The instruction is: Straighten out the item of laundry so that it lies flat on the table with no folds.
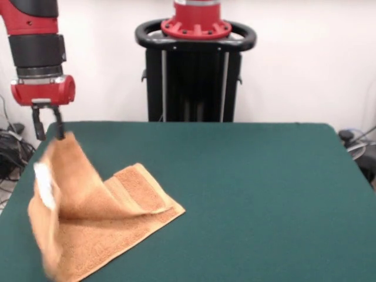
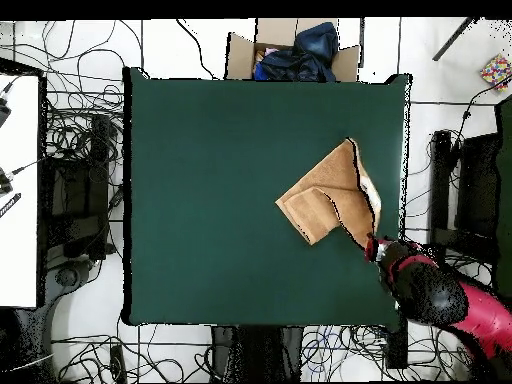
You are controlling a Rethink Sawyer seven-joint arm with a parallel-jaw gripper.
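The orange-tan towel point(image 1: 106, 217) lies at the front view's left part of the green table point(image 1: 252, 194). One side is lifted into a tall standing fold, and its white label point(image 1: 44, 185) shows blurred on that side. The rest lies on the table with one flap doubled over. My gripper point(image 1: 49, 134) hangs just above the fold's peak with its fingers apart; the towel's top corner touches one fingertip point(image 1: 59, 134). In the overhead view the towel point(image 2: 325, 195) sits near the table's point(image 2: 210, 180) right edge, with the gripper point(image 2: 372, 245) at its lower right corner.
The robot's black pedestal point(image 1: 194, 64) stands behind the table's far edge. In the overhead view a cardboard box point(image 2: 295, 50) with dark cloth sits beyond the table's top edge, cables cover the floor, and a white desk point(image 2: 18, 190) stands at the left.
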